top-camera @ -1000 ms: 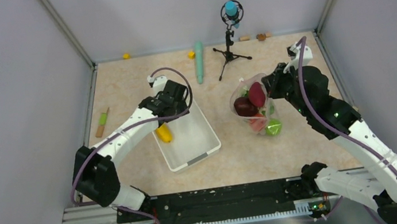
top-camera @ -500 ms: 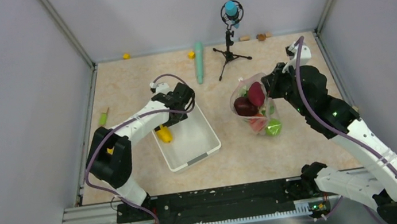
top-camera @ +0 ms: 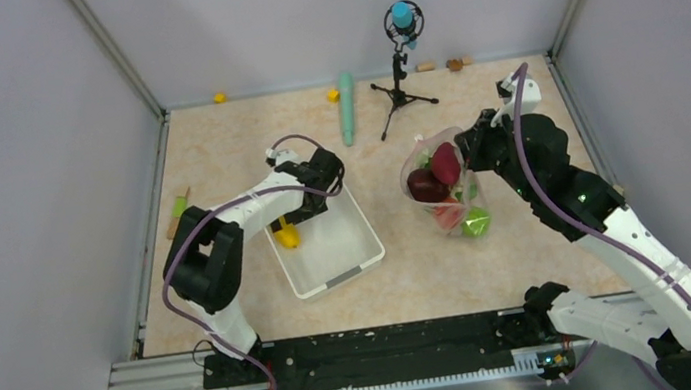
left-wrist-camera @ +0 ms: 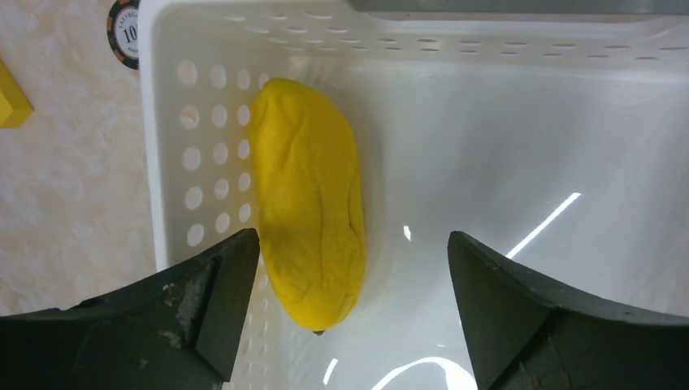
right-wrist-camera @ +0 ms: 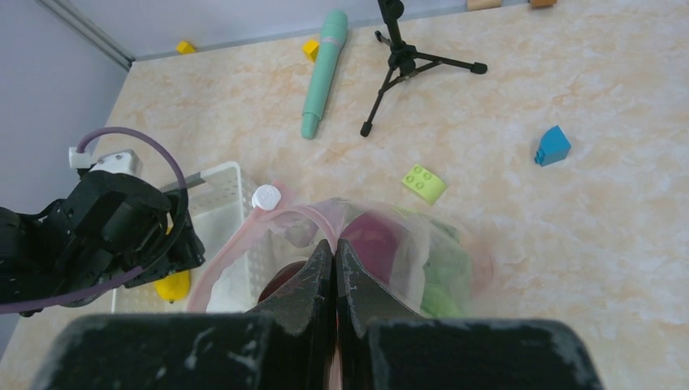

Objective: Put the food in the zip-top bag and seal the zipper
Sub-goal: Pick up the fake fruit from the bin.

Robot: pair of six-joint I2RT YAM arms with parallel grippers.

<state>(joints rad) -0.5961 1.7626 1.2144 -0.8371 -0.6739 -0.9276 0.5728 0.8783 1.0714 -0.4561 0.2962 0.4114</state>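
A yellow food piece lies along the perforated left wall inside the white basket. My left gripper hangs open just above it, one finger on each side, touching nothing. The clear zip-top bag lies right of the basket, its mouth lifted. It holds a maroon root, a dark red piece and green pieces. My right gripper is shut on the bag's pinkish zipper at the mouth, holding it up. In the top view this gripper is at the bag's far end.
A teal cylinder and a small tripod stand are at the back. A lime block and a blue block lie beyond the bag. A yellow block and a poker chip sit outside the basket's left wall.
My left arm's elbow has swung inward and its wrist has shifted a little right over the basket. The right arm and the bag have not moved.
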